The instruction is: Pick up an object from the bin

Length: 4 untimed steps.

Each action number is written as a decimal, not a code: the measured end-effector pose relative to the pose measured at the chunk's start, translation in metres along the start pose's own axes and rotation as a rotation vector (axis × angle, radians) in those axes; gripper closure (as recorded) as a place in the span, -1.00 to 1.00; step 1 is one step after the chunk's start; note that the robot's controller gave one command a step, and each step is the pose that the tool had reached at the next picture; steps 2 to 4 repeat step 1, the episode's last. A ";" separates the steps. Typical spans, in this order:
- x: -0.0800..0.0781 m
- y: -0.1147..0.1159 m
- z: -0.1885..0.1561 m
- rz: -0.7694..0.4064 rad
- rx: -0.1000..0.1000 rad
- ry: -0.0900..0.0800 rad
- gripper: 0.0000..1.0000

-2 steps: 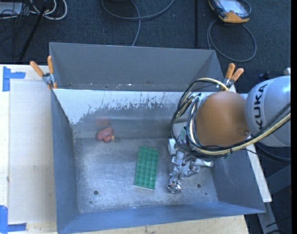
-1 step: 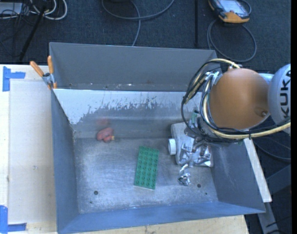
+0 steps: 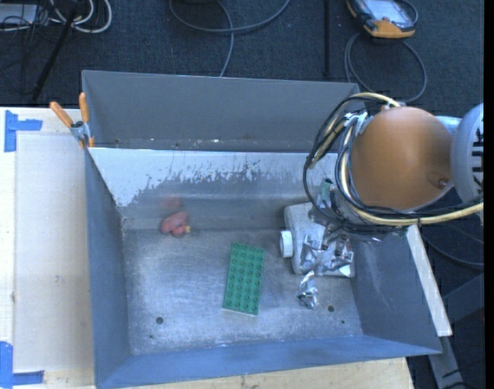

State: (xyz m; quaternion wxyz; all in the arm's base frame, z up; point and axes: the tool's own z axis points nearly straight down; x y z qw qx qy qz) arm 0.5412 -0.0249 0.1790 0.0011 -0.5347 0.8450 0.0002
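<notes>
My gripper (image 3: 309,290) hangs low over the right part of the bin floor, its metal tip close to the floor. A green studded building plate (image 3: 244,279) lies flat to its left, a short gap away. Nearer the back wall on the left lies a small pink lump (image 3: 175,226). A white piece (image 3: 298,218) shows by the gripper's upper left, partly hidden by it; I cannot tell whether it is loose.
The arm with its orange dome and looped cables covers the bin's right back corner. The bin's sloping walls rise close to the gripper's right. Bare floor lies at the front left.
</notes>
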 end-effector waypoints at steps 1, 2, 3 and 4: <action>-0.002 0.000 -0.013 0.006 0.000 0.000 1.00; -0.002 0.000 -0.013 0.006 0.000 0.000 1.00; -0.002 0.000 -0.013 0.006 0.000 0.000 1.00; -0.002 0.000 -0.013 0.006 0.000 0.000 1.00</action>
